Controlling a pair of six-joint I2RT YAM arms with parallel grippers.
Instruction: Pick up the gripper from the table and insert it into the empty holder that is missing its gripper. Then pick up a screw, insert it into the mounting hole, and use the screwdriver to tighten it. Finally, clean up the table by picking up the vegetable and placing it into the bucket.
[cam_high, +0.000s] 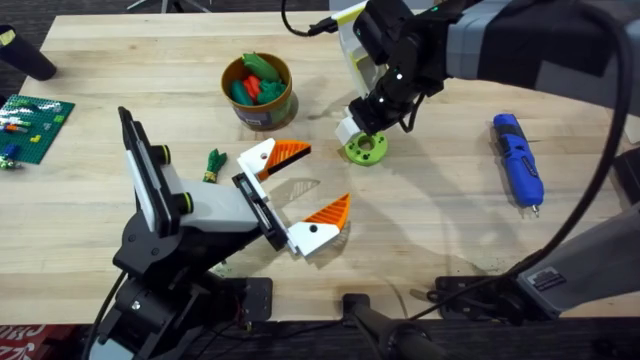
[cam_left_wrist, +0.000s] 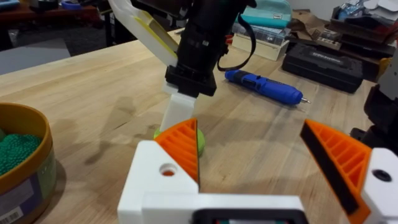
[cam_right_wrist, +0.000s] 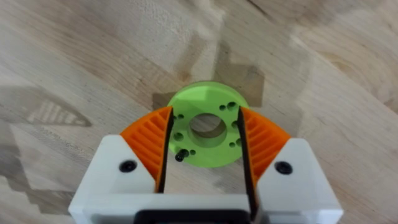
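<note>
Lime-green ring (cam_right_wrist: 206, 132) lying below open right gripper (cam_right_wrist: 205, 149) fingers; table (cam_high: 440, 200) open around.

Desk (cam_high: 450, 200): pale wood grain
Screwdriver (cam_high: 518, 160): bright blue
Ring (cam_right_wrist: 208, 132): lime green, a dark screw in it
Bucket (cam_high: 262, 110): brown-tan, yellowish rim
Vegetable (cam_high: 213, 165): dark green, perhaps yellowish-tipped
Hand pads (cam_right_wrist: 148, 143): orange, ribbed

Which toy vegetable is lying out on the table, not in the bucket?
The small dark green vegetable with the yellowish end, lying on the bare wood beside the left gripper. The bright green and red ones sit inside the brown bucket.
</note>
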